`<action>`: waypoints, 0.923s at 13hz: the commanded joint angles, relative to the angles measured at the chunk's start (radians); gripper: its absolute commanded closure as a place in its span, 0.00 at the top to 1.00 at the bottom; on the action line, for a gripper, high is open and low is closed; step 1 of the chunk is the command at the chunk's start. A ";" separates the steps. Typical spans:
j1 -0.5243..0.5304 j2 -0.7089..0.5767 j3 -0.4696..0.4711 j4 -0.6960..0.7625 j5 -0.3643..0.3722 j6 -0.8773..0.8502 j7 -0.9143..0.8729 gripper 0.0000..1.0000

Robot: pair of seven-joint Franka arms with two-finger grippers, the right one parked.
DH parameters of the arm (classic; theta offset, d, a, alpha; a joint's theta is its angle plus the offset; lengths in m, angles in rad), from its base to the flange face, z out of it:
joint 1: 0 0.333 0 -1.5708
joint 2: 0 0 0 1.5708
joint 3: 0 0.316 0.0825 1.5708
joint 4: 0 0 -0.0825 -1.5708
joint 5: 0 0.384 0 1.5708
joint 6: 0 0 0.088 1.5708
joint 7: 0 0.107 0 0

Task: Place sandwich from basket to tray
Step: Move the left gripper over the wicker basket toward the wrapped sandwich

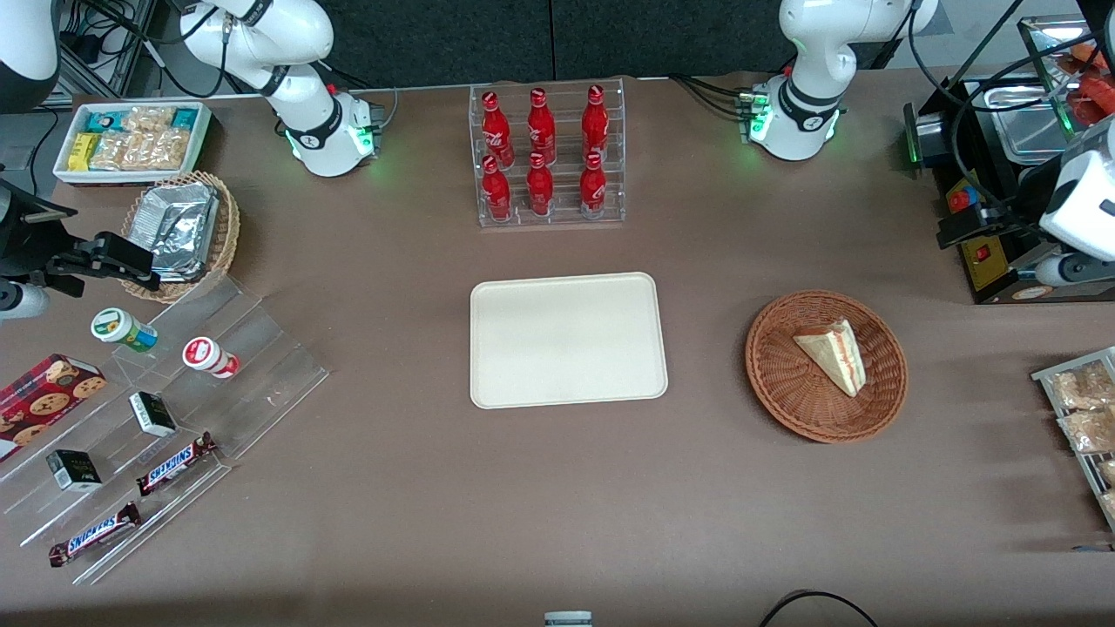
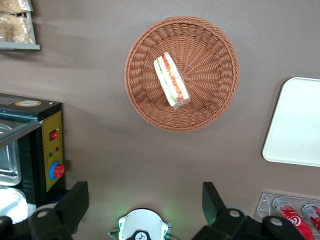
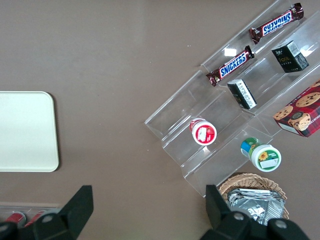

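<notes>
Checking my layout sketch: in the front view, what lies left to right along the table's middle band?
Clear stepped display stand → tray → basket holding the sandwich → gripper, open, at the working arm's end.

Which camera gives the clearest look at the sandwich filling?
The left wrist view: the sandwich shows its striped cut edge in the basket, gripper open above. The front view shows it side-on; the right wrist view misses it.

Sandwich (image 1: 832, 355): one. Baskets (image 1: 784, 392): two. Tray (image 1: 566, 340): one. Red bottles (image 1: 540, 131): six. Snickers bars (image 1: 174, 463): two. Tubs (image 1: 124, 329): two. Dark boxes (image 1: 152, 414): two. Cookie box (image 1: 43, 396): one. Grippers (image 2: 145, 200): two, fingers spread, above table (image 1: 392, 522) near baskets.
</notes>
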 commanded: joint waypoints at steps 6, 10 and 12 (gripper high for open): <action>0.003 0.005 -0.008 -0.087 0.013 0.084 -0.028 1.00; 0.001 -0.043 -0.008 -0.373 0.016 0.406 -0.081 1.00; 0.001 -0.038 -0.008 -0.441 0.016 0.491 -0.111 1.00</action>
